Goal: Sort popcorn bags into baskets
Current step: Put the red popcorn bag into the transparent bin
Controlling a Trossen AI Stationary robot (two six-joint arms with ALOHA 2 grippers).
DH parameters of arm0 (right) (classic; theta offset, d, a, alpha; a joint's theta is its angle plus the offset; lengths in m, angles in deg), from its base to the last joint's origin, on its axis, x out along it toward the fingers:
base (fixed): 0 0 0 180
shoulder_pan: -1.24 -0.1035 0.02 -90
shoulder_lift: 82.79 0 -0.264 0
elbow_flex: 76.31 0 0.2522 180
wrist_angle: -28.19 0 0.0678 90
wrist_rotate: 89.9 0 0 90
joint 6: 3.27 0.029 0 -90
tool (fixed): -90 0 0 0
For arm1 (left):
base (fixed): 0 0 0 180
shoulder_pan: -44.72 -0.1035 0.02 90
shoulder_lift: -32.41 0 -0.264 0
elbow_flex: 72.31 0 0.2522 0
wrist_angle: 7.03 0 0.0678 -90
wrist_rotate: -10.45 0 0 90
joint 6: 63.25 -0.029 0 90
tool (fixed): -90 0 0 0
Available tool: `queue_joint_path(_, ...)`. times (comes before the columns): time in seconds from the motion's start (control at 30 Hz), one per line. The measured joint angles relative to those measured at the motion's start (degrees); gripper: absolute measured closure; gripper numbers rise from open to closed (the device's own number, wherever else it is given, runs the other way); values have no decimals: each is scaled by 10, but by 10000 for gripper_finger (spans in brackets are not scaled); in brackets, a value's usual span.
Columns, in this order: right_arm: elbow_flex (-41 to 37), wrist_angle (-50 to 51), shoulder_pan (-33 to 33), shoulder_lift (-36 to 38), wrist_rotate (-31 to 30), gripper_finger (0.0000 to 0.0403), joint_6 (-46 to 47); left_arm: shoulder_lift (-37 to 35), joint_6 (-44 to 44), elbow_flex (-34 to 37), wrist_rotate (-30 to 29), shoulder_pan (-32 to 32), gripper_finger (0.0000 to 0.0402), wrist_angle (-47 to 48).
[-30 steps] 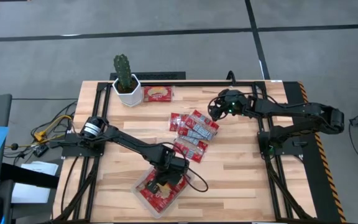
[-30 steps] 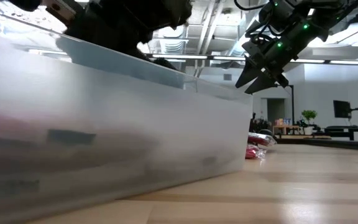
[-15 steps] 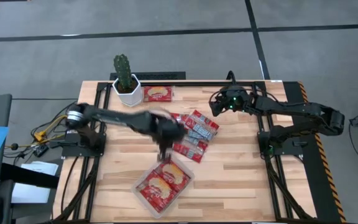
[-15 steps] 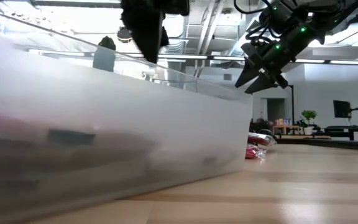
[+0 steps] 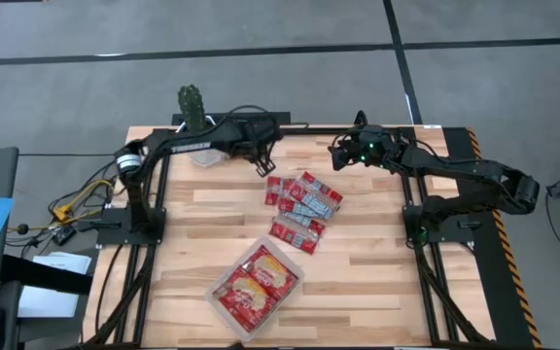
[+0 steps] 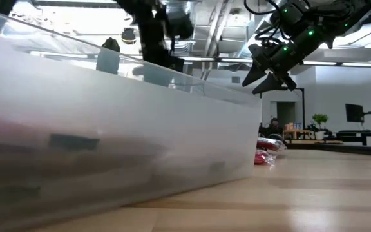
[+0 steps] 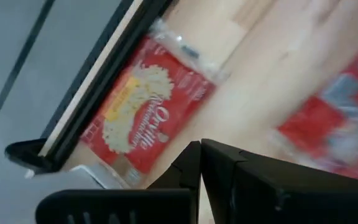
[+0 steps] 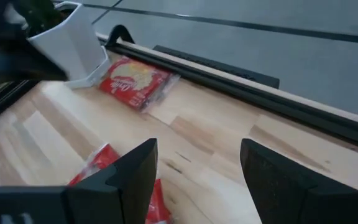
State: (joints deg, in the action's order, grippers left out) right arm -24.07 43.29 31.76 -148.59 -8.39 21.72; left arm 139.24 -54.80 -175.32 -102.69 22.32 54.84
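Note:
The clear tray (image 5: 220,292) stands near the table's near edge with red popcorn bags (image 5: 257,284) lying flat in it. A pile of several more bags (image 5: 301,207) lies on the table's middle. One bag (image 7: 143,113) lies by the far edge next to the cactus pot, and it also shows in the right wrist view (image 8: 135,81). My left gripper (image 7: 199,163) is shut and empty, just above and beside that bag. My right gripper (image 8: 197,180) is open and empty in the air, on the far right of the pile (image 5: 343,156).
A white pot with a cactus (image 5: 196,131) stands at the far left corner, close to my left arm. A black rail (image 8: 229,68) runs along the table's far edge. Bare wood shows on the table's right half (image 5: 377,262).
My left gripper has risen out of the tray and swung quickly toward the table's far edge, ending by the lone bag next to the cactus pot. The bags in the tray stay where they lay. My right gripper has drifted a little toward the far edge.

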Motion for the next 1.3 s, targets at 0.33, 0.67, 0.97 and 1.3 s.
queue_joint_path(0.33, 0, -2, 40, 0, -4, 148, 0, 69, -27, -1, 72, -81, 401, -53)
queue_joint_path(0.67, 0, -2, 73, 0, -4, 148, 0, 125, 1, -1, 114, -91, 401, -21)
queue_joint_path(0.97, 0, -1, 79, 0, 17, 148, -16, 118, 41, -1, 250, -52, 401, 13)
queue_joint_path(1.3, 0, -1, 79, 0, 22, 148, -30, 99, 57, -2, 65, -46, 401, -18)
